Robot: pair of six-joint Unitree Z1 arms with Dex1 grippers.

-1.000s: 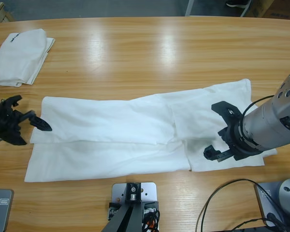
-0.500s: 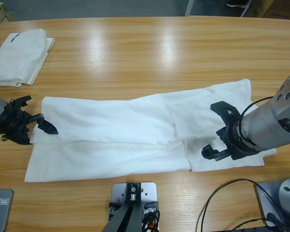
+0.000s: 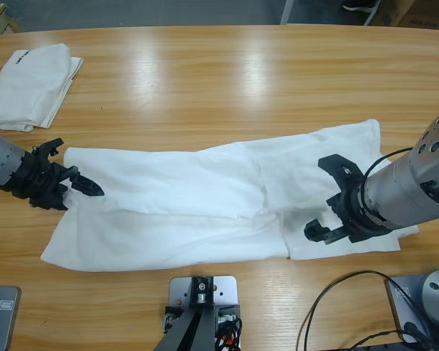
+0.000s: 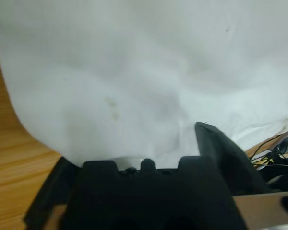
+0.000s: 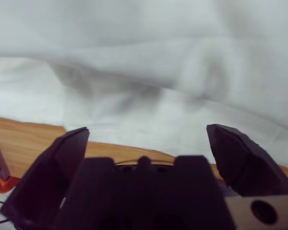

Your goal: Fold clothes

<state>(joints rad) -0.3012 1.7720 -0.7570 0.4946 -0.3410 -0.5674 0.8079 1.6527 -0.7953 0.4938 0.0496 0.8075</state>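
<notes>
A white T-shirt (image 3: pixel 197 197) lies spread across the table as a long band, with its right part folded over. My left gripper (image 3: pixel 72 191) is at the shirt's left edge, its jaws open and the cloth (image 4: pixel 134 81) running in between them. Over the shirt's right part hovers my right gripper (image 3: pixel 319 197), open with nothing between its jaws. The right wrist view shows rumpled white cloth (image 5: pixel 149 72) just ahead of them. A second white shirt (image 3: pixel 29 84) lies folded at the far left, showing a small black lettering mark.
Bare wooden table (image 3: pixel 227 80) stretches behind the spread shirt. A strip of wood (image 3: pixel 366 267) shows along the near edge. A black cable (image 3: pixel 336 292) loops at the bottom right.
My left gripper has moved right, from off the cloth onto the shirt's left edge. The shirt's lower left corner has shifted in and rumpled. The right gripper has barely moved.
</notes>
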